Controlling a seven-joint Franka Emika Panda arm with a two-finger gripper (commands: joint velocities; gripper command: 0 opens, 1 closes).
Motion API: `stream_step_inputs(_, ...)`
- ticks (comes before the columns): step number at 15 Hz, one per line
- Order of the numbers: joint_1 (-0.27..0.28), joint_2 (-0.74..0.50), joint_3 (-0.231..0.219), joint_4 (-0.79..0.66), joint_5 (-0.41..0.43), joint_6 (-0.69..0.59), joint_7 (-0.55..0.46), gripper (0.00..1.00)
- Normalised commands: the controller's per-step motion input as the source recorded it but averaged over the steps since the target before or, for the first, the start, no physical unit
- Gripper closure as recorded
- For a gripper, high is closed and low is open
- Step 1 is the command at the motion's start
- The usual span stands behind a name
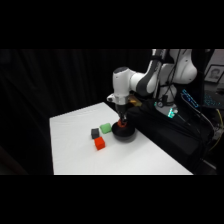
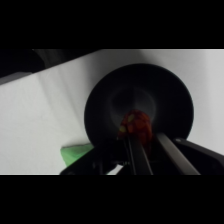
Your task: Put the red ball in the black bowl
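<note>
The glossy black bowl (image 1: 123, 133) stands near the table's far right edge, and in the wrist view the black bowl (image 2: 107, 107) fills the middle of the picture. My gripper (image 1: 122, 119) comes straight down over it. The orange-red speckled ball (image 2: 135, 124) sits at my fingertips, over the bowl's centre, and my gripper (image 2: 146, 139) is shut on it. From the side, the red ball (image 1: 122, 122) shows as a small red spot just above the bowl's rim.
A green cube (image 1: 105, 128) lies just left of the bowl, with a dark grey cube (image 1: 95, 133) and a red cube (image 1: 100, 144) further left and nearer. The green cube (image 2: 75, 152) also shows beside the bowl. Dark cables and gear line the table's right edge.
</note>
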Motion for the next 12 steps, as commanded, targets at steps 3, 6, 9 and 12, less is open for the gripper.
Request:
stream_step_inputs(3,0.005,0.05,-0.011,0.05,0.192,0.07,-0.21,0.33)
stream_step_inputs(6,-0.008,-0.11,-0.016,0.05,0.199,-0.07,-0.22,0.1)
stream_step_inputs(9,-0.002,-0.34,-0.037,0.01,0.041,-0.3,-0.11,0.0)
stream_step_inputs(12,-0.018,-0.47,-0.041,0.01,-0.056,-0.44,-0.05,0.0)
